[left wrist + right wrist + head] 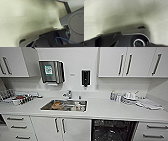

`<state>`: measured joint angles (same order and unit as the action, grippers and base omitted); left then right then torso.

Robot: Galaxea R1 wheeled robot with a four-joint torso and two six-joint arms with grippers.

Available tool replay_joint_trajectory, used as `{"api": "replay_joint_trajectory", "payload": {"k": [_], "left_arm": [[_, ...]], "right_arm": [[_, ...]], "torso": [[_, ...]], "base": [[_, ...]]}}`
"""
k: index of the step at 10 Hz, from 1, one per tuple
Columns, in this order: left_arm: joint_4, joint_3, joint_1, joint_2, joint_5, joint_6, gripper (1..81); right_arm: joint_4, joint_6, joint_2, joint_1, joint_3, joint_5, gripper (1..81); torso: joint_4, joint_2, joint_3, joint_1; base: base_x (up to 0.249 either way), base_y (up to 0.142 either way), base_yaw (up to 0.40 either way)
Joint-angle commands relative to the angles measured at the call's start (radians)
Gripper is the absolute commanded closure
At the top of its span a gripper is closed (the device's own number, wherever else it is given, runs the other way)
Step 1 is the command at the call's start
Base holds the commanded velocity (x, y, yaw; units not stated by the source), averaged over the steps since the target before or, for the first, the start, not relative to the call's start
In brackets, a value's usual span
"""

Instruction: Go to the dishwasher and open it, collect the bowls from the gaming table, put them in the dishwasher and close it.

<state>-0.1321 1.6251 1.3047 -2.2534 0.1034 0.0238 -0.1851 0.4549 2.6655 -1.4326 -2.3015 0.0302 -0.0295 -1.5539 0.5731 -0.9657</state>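
The dishwasher [113,130], lower right of the head frame, stood open, racks dark; opening appeared done, bowl collection left. Above it ran the white countertop [105,109] and sink [64,105]. Wrist views gave speckled floor [25,18] instead; either hand's opening could not be told.

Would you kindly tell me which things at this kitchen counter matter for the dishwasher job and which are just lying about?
Job:
- dishwasher, open, dark racks showing

Lying about:
- sink with dishes inside
- tap
- towel dispenser
- soap dispenser
- bottles
- tray of items
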Motion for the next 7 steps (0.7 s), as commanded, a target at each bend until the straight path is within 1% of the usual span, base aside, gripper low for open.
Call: {"api": "replay_joint_trajectory", "payload": {"k": [1,4,7], "left_arm": [[-0.012,0.209,0.115,-0.17,-0.165,-0.013,1.0],[-0.001,0.389,0.178,-0.281,-0.22,-0.005,1.0],[0.0,0.519,0.204,-0.37,-0.223,-0.002,1.0]], "right_arm": [[-0.025,-0.051,0.121,0.007,-0.208,-0.044,1.0],[-0.051,-0.053,0.197,-0.003,-0.326,-0.044,1.0],[-0.068,-0.053,0.236,-0.013,-0.363,-0.042,1.0]], "torso": [[0.0,0.0,0.0,0.0],[0.0,0.0,0.0,0.0],[0.0,0.0,0.0,0.0]], "base": [[0.0,0.0,0.0],[0.0,0.0,0.0],[0.0,0.0,0.0]]}}
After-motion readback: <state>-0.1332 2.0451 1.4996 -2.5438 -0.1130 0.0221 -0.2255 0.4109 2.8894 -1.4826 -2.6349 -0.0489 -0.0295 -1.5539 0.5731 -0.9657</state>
